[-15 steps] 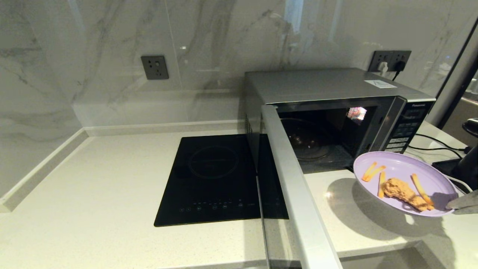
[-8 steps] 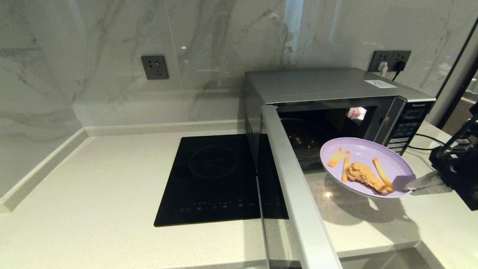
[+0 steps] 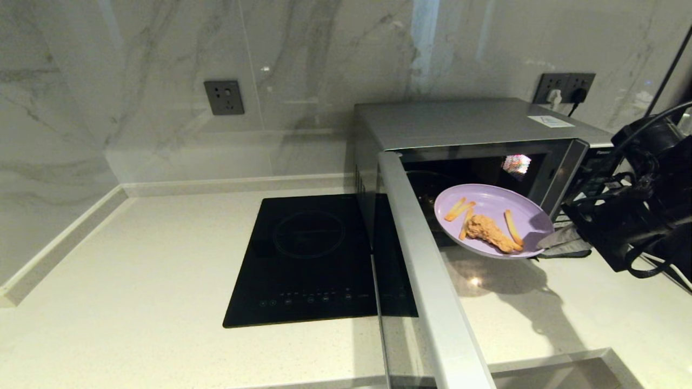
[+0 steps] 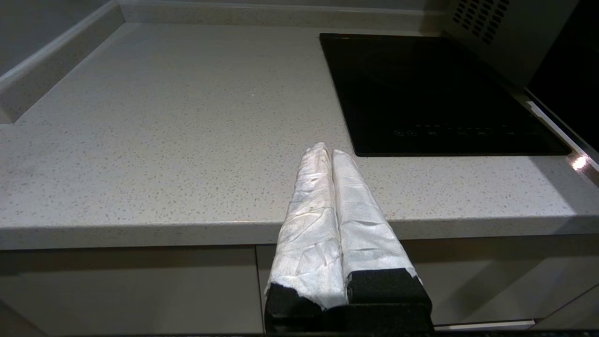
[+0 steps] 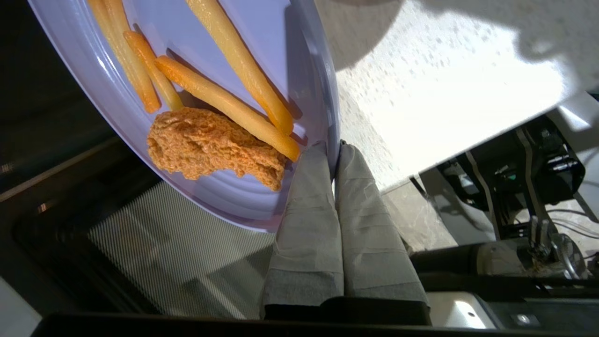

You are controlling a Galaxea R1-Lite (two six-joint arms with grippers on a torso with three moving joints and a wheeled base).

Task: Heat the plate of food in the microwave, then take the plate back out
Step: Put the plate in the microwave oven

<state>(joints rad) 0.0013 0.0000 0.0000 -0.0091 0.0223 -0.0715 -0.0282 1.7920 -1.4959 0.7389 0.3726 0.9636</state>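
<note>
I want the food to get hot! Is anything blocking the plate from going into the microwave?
Nothing visible blocks it. The microwave has its door swung wide open, and the right gripper holds the plate by its rim, in the air, right at the opening. The dark inside shows only the glass tray. The left gripper waits away at the counter's edge.

Kitchen: hob (image 3: pixel 319 259), microwave (image 3: pixel 476 129), marble.

Plate of food (image 3: pixel 489 208) hanging in the air right at the open microwave (image 3: pixel 476 127)

Lilac plate, tilted a bit, a few orange fries plus a breaded chicken piece on it (held by its near rim), partly past the dark opening; silver-grey box, door swung wide toward the counter's front.
</note>
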